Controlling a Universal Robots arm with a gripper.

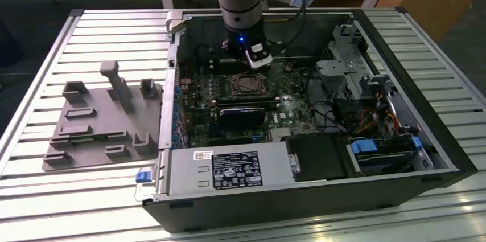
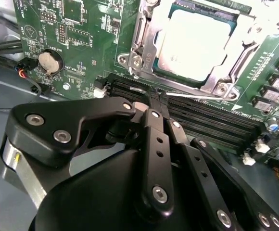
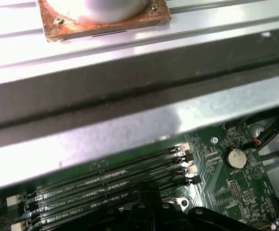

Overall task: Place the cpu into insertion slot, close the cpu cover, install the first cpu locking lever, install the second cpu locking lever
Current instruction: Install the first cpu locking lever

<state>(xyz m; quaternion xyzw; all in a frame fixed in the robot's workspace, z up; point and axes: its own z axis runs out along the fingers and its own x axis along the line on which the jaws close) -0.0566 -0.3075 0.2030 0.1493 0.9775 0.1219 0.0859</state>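
The claw (image 2: pixel 156 98), pinched narrow and empty, hangs just above the memory slots (image 2: pixel 207 118), near the socket (image 1: pixel 247 84) where the cpu (image 2: pixel 197 43) lies under the cover (image 2: pixel 148 45). A low or skewed move could scrape the board (image 2: pixel 82 33) or press the cover crooked.

Light comes from overhead. In the exterior view the slatted metal table (image 1: pixel 76 196) glares white along its edge nearest the camera, while the inside of the open computer case (image 1: pixel 304 208) lies in dim shadow. In the second wrist view glare bleaches the top of the cpu (image 2: pixel 192 43).
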